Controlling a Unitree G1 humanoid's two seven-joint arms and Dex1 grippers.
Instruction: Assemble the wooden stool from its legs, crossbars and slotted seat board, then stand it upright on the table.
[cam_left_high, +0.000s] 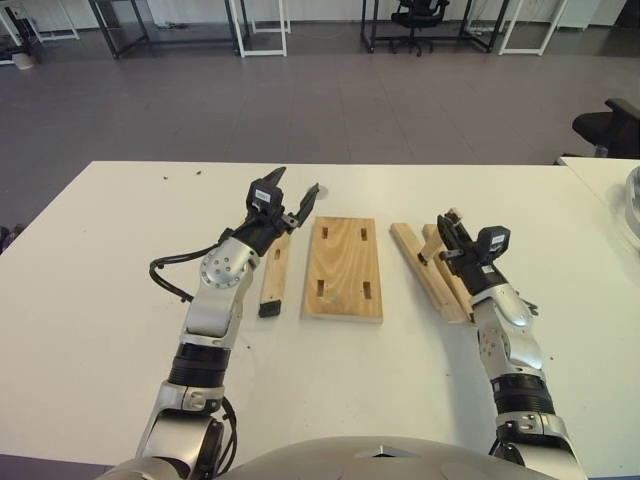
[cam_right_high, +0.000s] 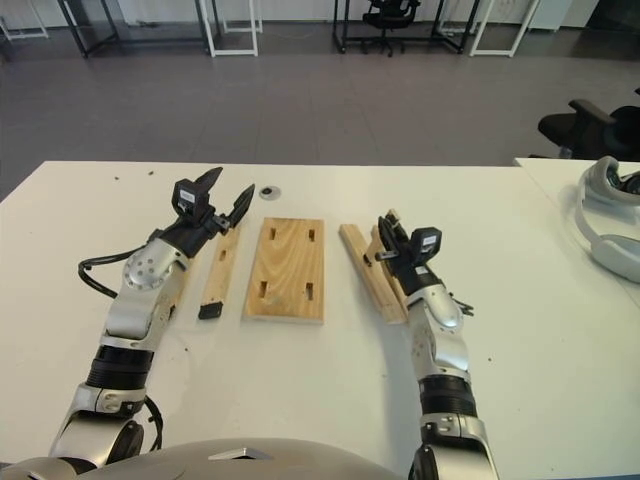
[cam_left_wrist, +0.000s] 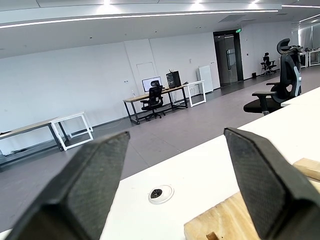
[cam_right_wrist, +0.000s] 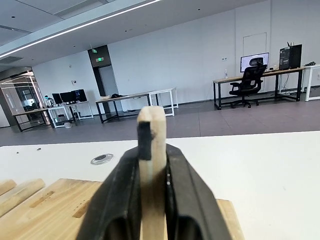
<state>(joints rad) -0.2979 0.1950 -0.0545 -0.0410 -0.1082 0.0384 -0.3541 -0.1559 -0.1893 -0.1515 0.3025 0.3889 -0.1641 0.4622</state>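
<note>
The white table (cam_left_high: 90, 300) runs out wide on the left, a broad stretch of smooth tabletop between its left edge and the left arm. More of it lies between the parts and the far edge, where a round cable grommet (cam_right_high: 268, 192) is set in.

The left gripper (cam_left_high: 298, 182) hovers with its black, wedge-shaped fingers (cam_left_wrist: 85, 185) spread apart and nothing between them, over the far end of a stool leg (cam_left_high: 274, 275). This is a straight strip of pale wood lying flat, with a black foot cap (cam_left_high: 269, 309) on its near end.

Just right of it, apart from it, the slotted seat board (cam_left_high: 344, 266) lies flat at the centre. It is a rectangle of light, grained wood with four small rectangular slots.

Right of the board a long wooden bar (cam_left_high: 418, 262) lies slanted. Beside it the right gripper (cam_left_high: 452, 238) is clamped on a narrower wooden strip (cam_right_wrist: 154, 125), which has a black patch near its tip. Whether that strip is off the table cannot be told.

Past the table's right edge, a second white table (cam_right_high: 560, 200) carries a white headset (cam_right_high: 610, 225).
</note>
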